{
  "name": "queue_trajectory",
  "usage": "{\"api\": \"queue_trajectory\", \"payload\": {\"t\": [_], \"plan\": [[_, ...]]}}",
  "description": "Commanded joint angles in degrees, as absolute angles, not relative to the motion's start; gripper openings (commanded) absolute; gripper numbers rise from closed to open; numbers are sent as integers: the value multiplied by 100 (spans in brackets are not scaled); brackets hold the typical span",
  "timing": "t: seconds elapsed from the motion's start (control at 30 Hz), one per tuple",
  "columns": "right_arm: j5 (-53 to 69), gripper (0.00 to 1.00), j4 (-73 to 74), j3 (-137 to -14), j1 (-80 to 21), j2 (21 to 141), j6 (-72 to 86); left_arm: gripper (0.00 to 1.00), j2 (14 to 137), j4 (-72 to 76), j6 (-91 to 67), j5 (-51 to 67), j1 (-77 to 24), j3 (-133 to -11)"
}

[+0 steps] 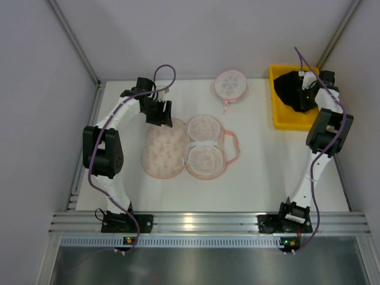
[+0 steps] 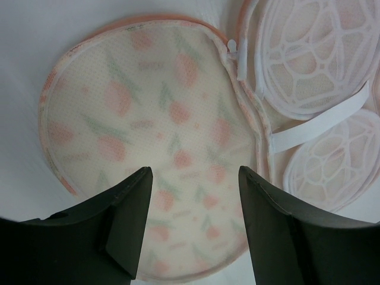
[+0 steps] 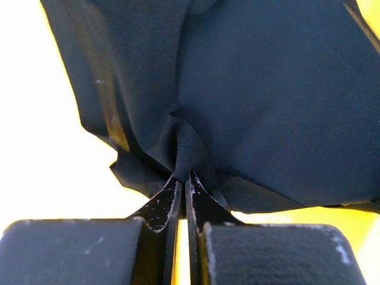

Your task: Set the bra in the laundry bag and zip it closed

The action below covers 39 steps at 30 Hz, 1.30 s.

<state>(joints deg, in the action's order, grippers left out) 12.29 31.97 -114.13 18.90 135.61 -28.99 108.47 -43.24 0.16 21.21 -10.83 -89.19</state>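
The black bra lies bunched in the yellow bin at the back right. My right gripper is down in the bin, shut on a pinched fold of the bra. The laundry bag lies unzipped and spread flat mid-table, its speckled cream half on the left and two white mesh domes on the right. My left gripper hovers open just behind the bag's speckled half, nothing between its fingers.
A small round white mesh disc with a pink rim and cord lies at the back centre, left of the bin. Grey walls close in the table on both sides.
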Motion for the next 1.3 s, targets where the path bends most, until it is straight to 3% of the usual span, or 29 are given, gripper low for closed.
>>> {"api": "queue_trajectory", "payload": {"t": [0.0,0.4,0.6,0.63,0.83,1.07,1.17,1.27], "plan": [[1923,0,3453,-11777,1916,12842,-2629,65,10679,-4403,176,2144,-1090,-9088],[3331,0,3305,-11654,2215,10794,-1170,70,10705,-4386,448,2478,-1090,-9781],[3989,0,3120,-11672,2215,10205,-440,76,10652,-4351,580,2715,-1081,-10011],[4121,0,3111,-11672,2215,10056,-335,83,10600,-4307,606,2742,-1081,-10002],[4412,0,2998,-11576,2083,9607,200,85,10538,-4280,615,2804,-1081,-9993],[4518,0,2733,-11023,1303,9202,510,86,10468,-4192,344,2812,-941,-9896],[4369,0,2760,-10925,837,9220,422,96,10485,-4192,106,2865,-669,-9888],[4298,0,2725,-10960,467,9342,483,98,10512,-4201,18,3085,-484,-9844]]}}
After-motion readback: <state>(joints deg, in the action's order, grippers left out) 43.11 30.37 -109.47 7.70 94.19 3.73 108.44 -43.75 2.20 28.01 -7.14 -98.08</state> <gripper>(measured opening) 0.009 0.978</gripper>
